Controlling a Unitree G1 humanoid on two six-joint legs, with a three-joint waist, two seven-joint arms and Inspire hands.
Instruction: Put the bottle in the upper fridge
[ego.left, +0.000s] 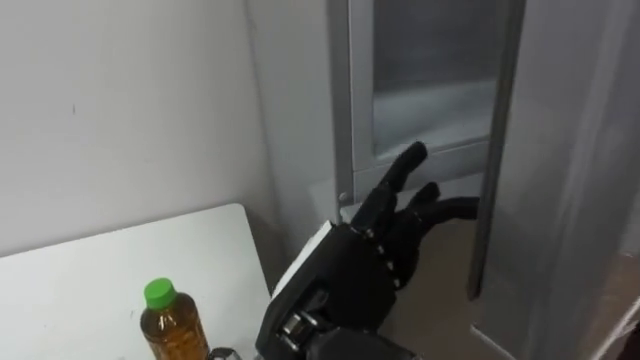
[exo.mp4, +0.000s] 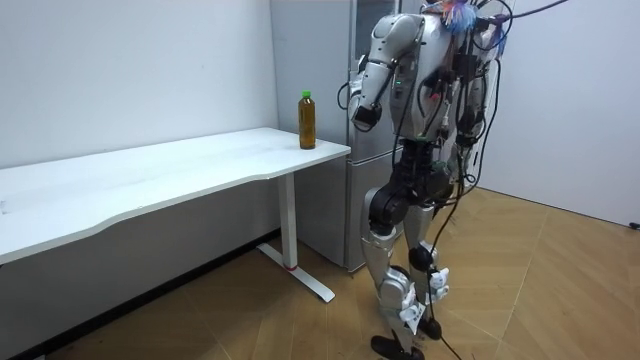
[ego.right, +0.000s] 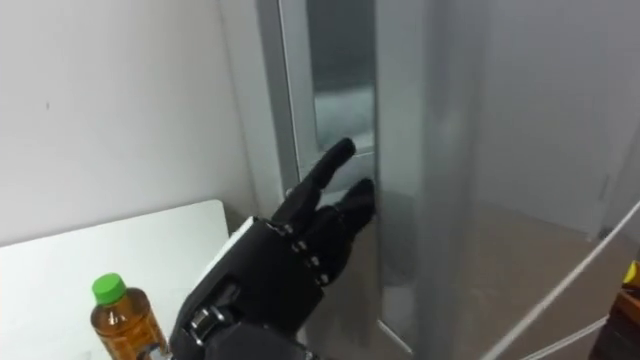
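the white wall (exo.mp4: 130, 70) behind everything is plain and matte, and the floor (exo.mp4: 560, 280) is warm wood laid in a herringbone pattern. the robot stands upright on both legs at the end of the table, facing the fridge (exo.mp4: 320, 200), a tall slab-sided box in dull grey metal. seen from the robot's head, the fridge door (ego.left: 430, 90) is ajar and the fridge has a pale grey frame round its open compartment, with a darker strip running down the door's outer edge.

the table (exo.mp4: 150, 180) is long, with a thin white top, a gently curved front edge and a slim white leg on a flat foot. its surface looks smooth and without sheen.

the robot's left arm is lifted at chest height towards the fridge. the left hand (ego.left: 385, 235) is black, hard-shelled and jointed, with a white plate on the wrist behind it. its fingers (ego.left: 405, 165) are stretched forward and slack, one raised above the rest, and they grasp nothing. the lower fingertips reach up to the door's dark edge; whether they touch it i cannot tell.

the bottle (ego.left: 172, 325) is not in the hand. it stands upright on the table, close to the corner nearest the fridge, just beside the outstretched arm. it is a round clear plastic bottle of amber-brown liquid, with sloping shoulders.

its cap (ego.left: 159, 293) is a small bright green screw top.
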